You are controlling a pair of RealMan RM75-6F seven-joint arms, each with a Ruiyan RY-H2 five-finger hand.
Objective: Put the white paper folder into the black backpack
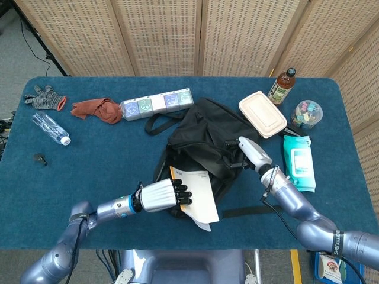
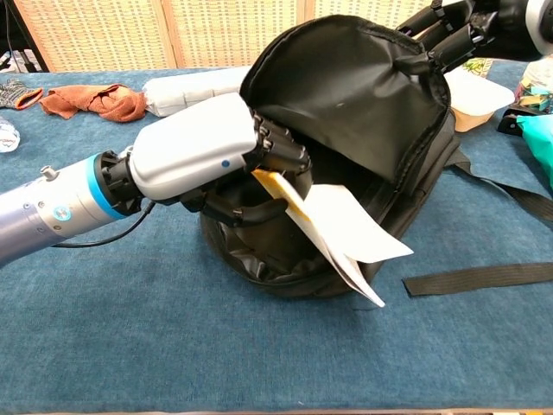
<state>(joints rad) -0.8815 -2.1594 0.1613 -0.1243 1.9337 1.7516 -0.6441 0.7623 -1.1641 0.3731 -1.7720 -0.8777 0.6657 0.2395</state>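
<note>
A blue cloth-covered table (image 1: 106, 160) was seen from above, with the black backpack (image 1: 204, 142) lying near its middle as the landmark. Far to the left of the backpack, at the table's back left corner, lay a grey glove (image 1: 44, 97), and in front of that a clear plastic bottle (image 1: 51, 128) on its side. A rust-red cloth (image 1: 96, 109) sat closer in, and just left of the backpack's top a row of small wrapped packs (image 1: 157, 104) touched the cloth.

At the backpack's front, the left hand (image 1: 160, 196) gripped the white paper folder (image 1: 198, 196) by its yellow-edged end, fingers wrapped over it. In the chest view the left hand (image 2: 203, 160) held the folder (image 2: 333, 229) tilted, its held end at the backpack's (image 2: 346, 95) open mouth and its free end sticking out over the front rim toward the table.

At the backpack's right side, the right hand (image 1: 251, 153) pinched the edge of the flap; in the chest view the right hand (image 2: 458, 30) held that flap lifted, keeping the opening wide.

Right of the backpack sat a beige lidded food box (image 1: 262, 113), then a brown bottle (image 1: 281, 86) behind it, a clear tub of coloured clips (image 1: 307, 113), and a teal pack of wipes (image 1: 298, 162).
</note>
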